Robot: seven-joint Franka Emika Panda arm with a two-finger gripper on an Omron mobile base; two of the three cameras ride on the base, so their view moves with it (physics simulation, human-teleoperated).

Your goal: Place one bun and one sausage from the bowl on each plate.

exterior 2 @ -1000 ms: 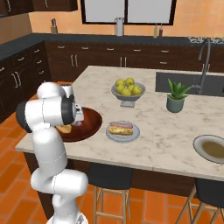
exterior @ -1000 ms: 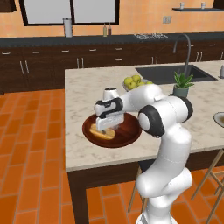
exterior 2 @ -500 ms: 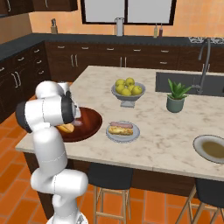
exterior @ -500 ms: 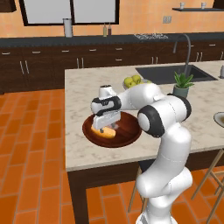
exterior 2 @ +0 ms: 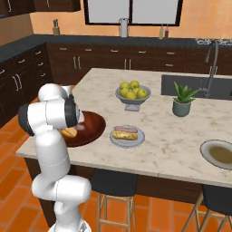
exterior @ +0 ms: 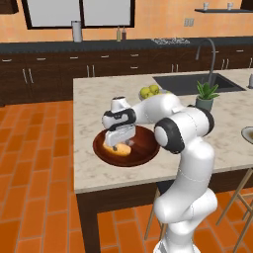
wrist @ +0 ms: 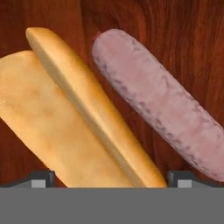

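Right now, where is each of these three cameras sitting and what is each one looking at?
Left base view: behind the arm's left, facing the island; the white arm rises at lower right, its gripper open over the bowl.
Right base view: behind the arm's right, same island; the arm stands at lower left.
Hand view: on the hand, looking down at a bun and sausage.
Both base views share the bowl and green apples.

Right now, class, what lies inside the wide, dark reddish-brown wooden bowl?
Inside the wide wooden bowl lie a split golden bun and a pinkish sausage, side by side. The open gripper and arm cover part of the bowl's floor.
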